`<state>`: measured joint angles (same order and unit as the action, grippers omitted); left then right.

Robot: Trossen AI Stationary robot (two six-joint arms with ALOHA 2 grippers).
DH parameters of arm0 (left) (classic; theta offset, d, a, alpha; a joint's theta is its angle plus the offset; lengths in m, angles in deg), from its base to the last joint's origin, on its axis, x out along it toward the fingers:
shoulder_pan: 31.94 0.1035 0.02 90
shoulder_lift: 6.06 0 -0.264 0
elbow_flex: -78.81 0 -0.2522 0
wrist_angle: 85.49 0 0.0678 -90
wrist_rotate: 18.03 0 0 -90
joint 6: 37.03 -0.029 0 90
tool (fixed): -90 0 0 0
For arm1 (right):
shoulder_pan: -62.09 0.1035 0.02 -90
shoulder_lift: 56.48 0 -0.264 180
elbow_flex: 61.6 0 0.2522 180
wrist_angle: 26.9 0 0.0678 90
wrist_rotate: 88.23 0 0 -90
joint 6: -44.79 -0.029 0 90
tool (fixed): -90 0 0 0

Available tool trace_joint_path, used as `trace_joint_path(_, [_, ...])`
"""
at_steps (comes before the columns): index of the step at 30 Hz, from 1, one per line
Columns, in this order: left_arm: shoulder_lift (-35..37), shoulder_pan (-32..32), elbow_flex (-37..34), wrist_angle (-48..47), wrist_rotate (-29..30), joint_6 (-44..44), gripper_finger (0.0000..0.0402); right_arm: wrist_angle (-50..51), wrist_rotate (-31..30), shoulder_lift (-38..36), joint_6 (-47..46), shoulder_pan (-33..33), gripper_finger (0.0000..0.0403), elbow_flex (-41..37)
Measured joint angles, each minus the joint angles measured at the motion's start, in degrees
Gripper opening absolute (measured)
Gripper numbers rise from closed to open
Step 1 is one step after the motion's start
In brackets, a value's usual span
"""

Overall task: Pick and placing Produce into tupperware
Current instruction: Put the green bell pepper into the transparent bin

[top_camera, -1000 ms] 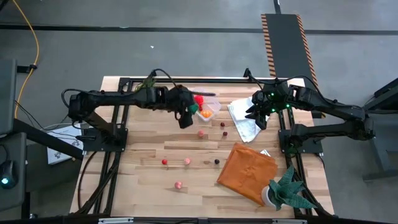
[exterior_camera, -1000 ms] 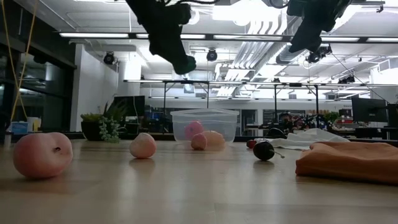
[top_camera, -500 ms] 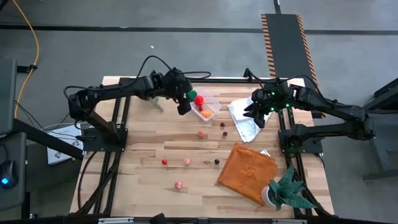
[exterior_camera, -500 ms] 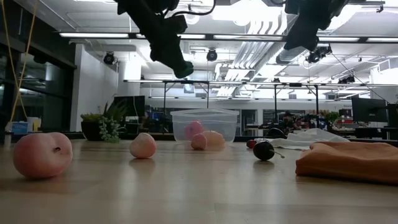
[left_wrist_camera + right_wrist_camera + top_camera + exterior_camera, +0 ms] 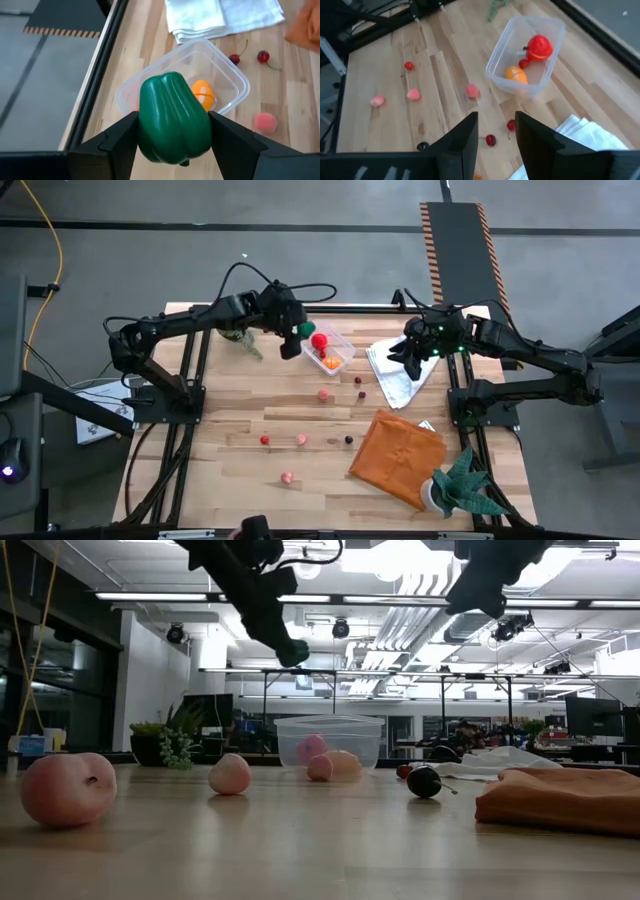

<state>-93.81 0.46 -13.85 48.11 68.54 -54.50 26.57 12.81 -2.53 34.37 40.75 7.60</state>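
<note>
One pincer, the left pincer (image 5: pixel 172 131), is gripping a green pepper (image 5: pixel 172 117) above the tupperware (image 5: pixel 235 75). The right pincer (image 5: pixel 495 132) is hovering empty over the white cloth (image 5: pixel 395 370); its fingers are standing slightly apart.

Bare wood lies open around the tupperware (image 5: pixel 331 351); the white cloth (image 5: pixel 397 370) crowds its right.

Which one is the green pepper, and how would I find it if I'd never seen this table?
Start at the clear tupperware at the far side of the wooden table, beside the white cloth. Just above its edge hangs the left gripper, and the green pepper is pinched between its dark fingers. It is the only green produce, and the only piece off the table.
</note>
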Motion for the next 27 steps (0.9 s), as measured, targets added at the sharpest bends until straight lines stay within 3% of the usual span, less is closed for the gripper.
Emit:
trace_joint_path(8, [0.0,0.0,0.0,1.2,0.0,-6.5,0.0214,-1.7,-2.0,0.0,-2.7,0.0,0.0119,0.0])
trace_joint_path(15, [0.0,0.0,0.0,6.3,0.0,-6.7,0.0214,-1.7,-3.3,0.0,-4.7,0.0,0.0119,0.0])
trace_joint_path(27, [0.0,0.0,0.0,6.4,0.0,-6.3,0.0214,-1.7,-3.9,0.0,-5.7,0.0,0.0119,0.0])
